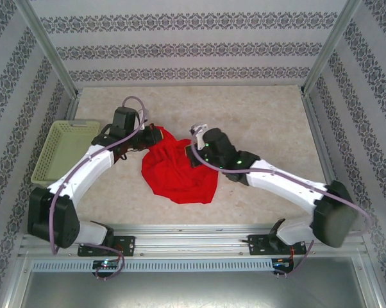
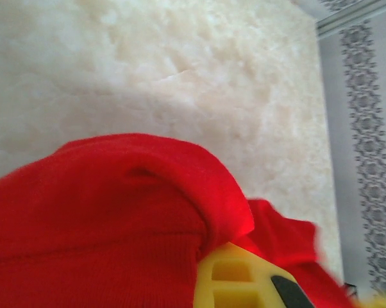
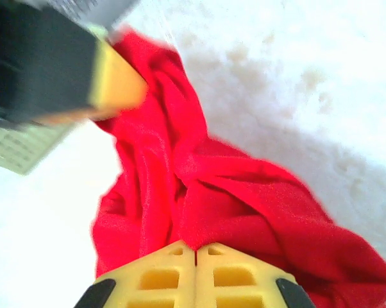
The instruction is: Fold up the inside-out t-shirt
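Top view: the inside-out t-shirt (image 1: 179, 173) lies bunched mid-table, not yet spread. We note the left gripper (image 1: 153, 136) at its 11 o'clock edge and the right gripper (image 1: 194, 146) at 1 o'clock.

Right wrist view: the yellow fingers (image 3: 161, 279) are pressed together, with a red fold pinched at their tips.

Left wrist view: cloth drapes over one finger (image 2: 234, 282), and we read those jaws as closed on the cloth.

We judge both grips are on upper edges so the shirt can be drawn apart and laid flat.

The pale green basket (image 1: 58, 151) sits at 9 o'clock, apart from the shirt.
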You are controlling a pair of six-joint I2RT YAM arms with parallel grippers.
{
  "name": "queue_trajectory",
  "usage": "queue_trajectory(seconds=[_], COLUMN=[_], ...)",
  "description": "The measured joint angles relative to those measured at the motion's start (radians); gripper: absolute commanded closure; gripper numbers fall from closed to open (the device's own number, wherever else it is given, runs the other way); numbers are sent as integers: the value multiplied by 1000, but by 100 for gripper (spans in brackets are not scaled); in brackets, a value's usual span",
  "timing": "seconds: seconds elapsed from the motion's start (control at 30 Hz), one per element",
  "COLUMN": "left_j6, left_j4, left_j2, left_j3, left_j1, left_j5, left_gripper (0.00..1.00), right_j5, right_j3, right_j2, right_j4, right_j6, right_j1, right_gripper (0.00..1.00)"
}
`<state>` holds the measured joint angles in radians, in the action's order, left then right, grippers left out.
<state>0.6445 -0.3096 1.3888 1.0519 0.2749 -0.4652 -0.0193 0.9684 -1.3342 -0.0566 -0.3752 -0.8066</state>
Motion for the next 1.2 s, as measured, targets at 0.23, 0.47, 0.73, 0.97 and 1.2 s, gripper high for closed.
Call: queue_trajectory(seconds=[0.23, 0.47, 0.73, 0.97, 1.2], left_j6=[-42, -81, -138, -248, -313], left_j4=[-60, -97, -79, -92, -125], left_j2=[21, 20, 22, 96, 120], left_j3=[5, 3, -21, 102, 84], left_j1=[1, 1, 118, 341, 347], left_j5=[50, 98, 76, 181, 291], left_gripper=[100, 100, 93, 87, 64], right_j5=[-42, -66, -110, -101, -75], right_j3=[-84, -275, -362, -200, -216], right_j2=[77, 274, 280, 309, 451], right_j4=[8, -6, -35, -98, -135], right_j6=[-41, -85, -122, -98, -113], right_j1=[48, 191, 195, 167, 266], right_gripper=[100, 100, 100, 100, 100])
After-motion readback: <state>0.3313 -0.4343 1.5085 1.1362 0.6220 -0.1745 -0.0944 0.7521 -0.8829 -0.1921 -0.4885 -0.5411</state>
